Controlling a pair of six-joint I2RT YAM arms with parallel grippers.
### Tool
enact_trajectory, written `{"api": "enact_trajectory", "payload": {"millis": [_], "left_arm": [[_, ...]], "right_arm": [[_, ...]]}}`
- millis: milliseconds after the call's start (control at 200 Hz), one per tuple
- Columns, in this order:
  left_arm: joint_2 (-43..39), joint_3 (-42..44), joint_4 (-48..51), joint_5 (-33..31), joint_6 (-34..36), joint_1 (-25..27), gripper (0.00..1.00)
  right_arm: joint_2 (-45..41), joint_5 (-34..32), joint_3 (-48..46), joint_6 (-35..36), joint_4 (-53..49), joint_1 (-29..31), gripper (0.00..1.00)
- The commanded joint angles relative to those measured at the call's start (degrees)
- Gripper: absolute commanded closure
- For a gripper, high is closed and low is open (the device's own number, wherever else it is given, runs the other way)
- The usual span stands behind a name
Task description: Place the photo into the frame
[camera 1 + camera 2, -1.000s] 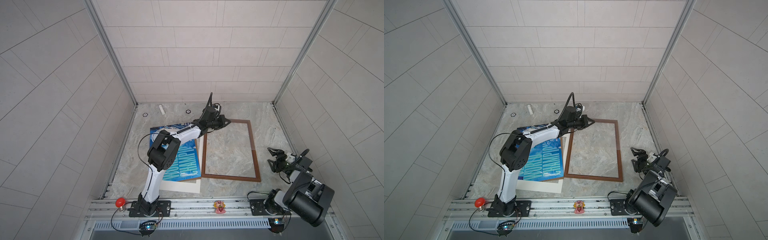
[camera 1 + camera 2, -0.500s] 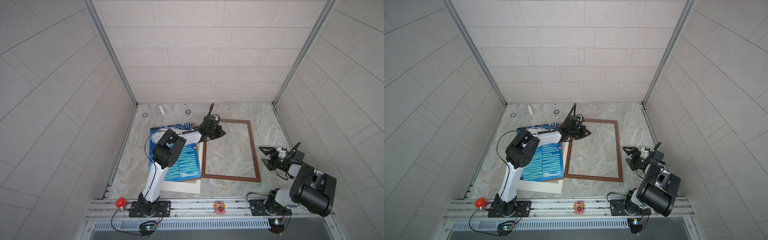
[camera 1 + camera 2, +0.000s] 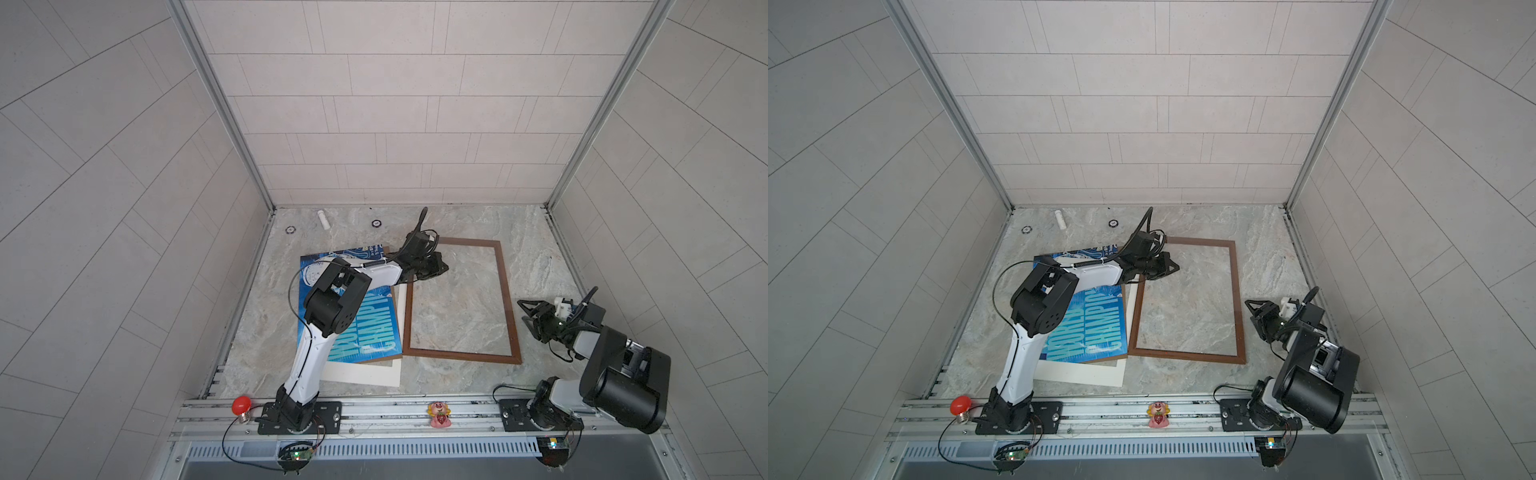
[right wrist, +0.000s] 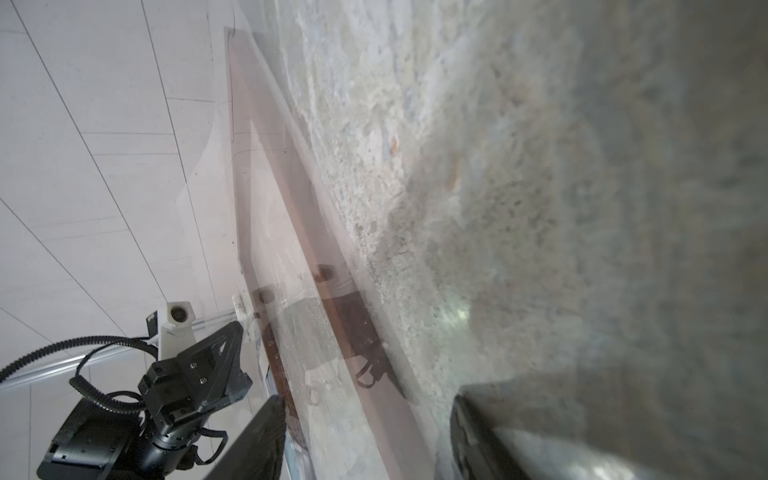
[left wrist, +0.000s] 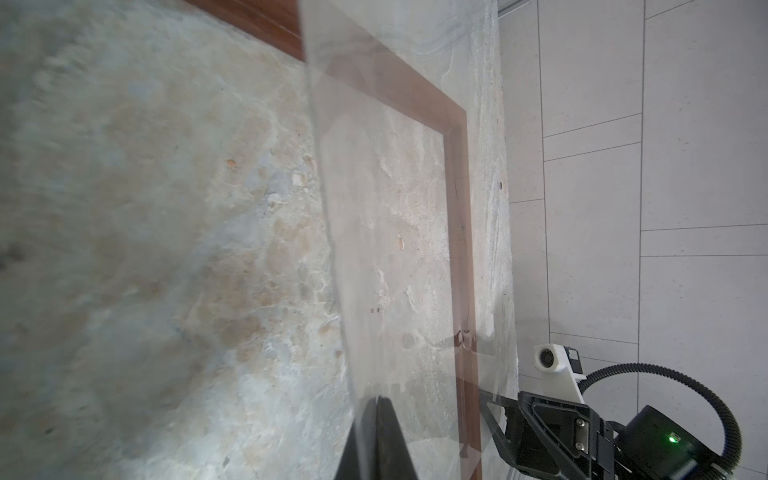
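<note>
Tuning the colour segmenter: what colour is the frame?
The frame is dark brown wood; shows best in a top view.

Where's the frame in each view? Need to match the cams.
Top view: frame right of centre.
Top view: same spot.
Left wrist: two rails, partly behind clear sheet.
Right wrist: two rails behind the sheet.
Landmark: right gripper beside its right rail.

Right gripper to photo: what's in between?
The frame, lying flat, then a strip of cream mat by the photo, in both top views. Wrist views show a clear sheet over the frame.
</note>
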State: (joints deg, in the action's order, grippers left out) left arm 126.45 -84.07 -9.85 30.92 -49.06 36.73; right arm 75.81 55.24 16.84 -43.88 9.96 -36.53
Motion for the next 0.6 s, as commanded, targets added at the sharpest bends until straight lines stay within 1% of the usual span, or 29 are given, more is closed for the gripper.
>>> {"api": "enact_trajectory", "payload": {"millis": [0,30,85,155,365,400,485,560,595], "left_arm": [[-1.2,-0.9,3.5,0.8,2.7,-0.4,1.00],[-1.1,-1.1,4.2,0.7,2.9,-0.3,1.00],[-0.9,-1.4,5.0,0.9,3.1,-0.3,1.00],[-0.8,-1.8,5.8,1.3,3.2,-0.3,1.00],[-1.6,-2.8,8.5,0.7,4.1,-0.3,1.00],[-1.8,-2.9,8.9,0.8,4.1,-0.3,1.00],[-2.2,-2.6,9.3,0.8,4.2,-0.2,1.00],[-2.5,-2.2,9.4,0.7,4.2,-0.2,1.00],[-2.4,-2.1,9.5,0.8,4.2,-0.3,1.00]], "right_arm": [[-3.0,-2.1,-0.1,0.0,0.0,0.8,0.49],[-3.8,-2.4,-0.1,0.4,-0.7,0.9,0.56],[-5.3,-2.9,-0.2,0.8,-1.3,1.2,0.62],[-7.2,-4.2,0.0,1.8,-3.0,1.5,0.72],[-10.7,-7.1,-0.4,3.2,-3.6,3.3,0.76],[-10.4,-7.3,-0.4,3.4,-3.4,3.8,0.76],[-9.0,-7.6,-0.1,3.4,-2.7,4.8,0.80],[-6.8,-7.6,1.1,4.3,-3.7,5.8,0.80],[-5.8,-7.3,1.5,4.8,-3.9,5.9,0.78]]}}
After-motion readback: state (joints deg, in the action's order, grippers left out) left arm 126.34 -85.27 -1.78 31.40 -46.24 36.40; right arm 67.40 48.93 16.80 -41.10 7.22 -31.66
